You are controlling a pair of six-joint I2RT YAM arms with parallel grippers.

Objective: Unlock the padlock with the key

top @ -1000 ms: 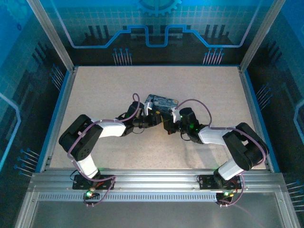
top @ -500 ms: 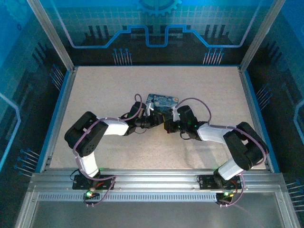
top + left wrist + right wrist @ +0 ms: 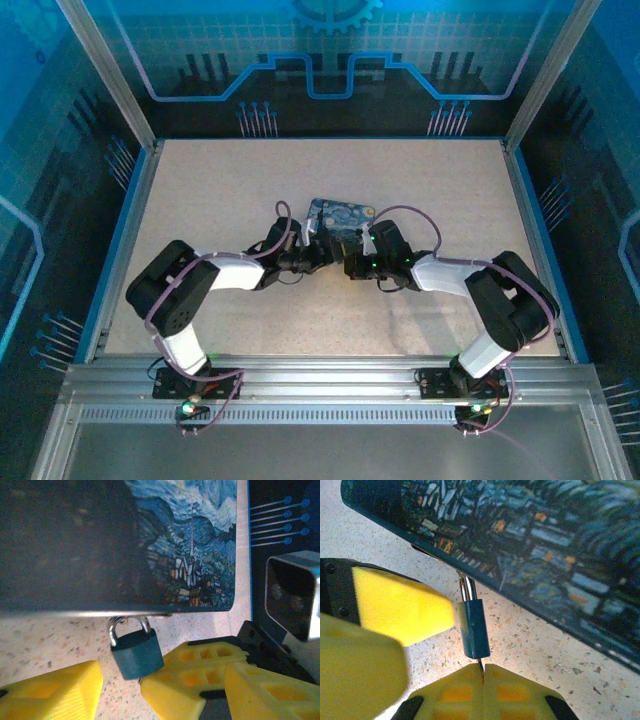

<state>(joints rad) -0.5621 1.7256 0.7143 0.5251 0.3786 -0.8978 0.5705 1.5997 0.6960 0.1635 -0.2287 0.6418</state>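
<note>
Dark-blue padlock (image 3: 136, 650) hangs off the painted tin (image 3: 185, 545); my right fingers (image 3: 457, 682) clench the thin dark key (image 3: 480, 666), mostly hidden; my left fingers (image 3: 55, 687) released.

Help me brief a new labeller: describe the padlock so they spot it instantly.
Find the tin with the swirly painting print in the middle of the table. On its near edge hangs the padlock. It is dark bluish with a thin silvery shackle, far smaller than the tin, between yellow fingers.
</note>
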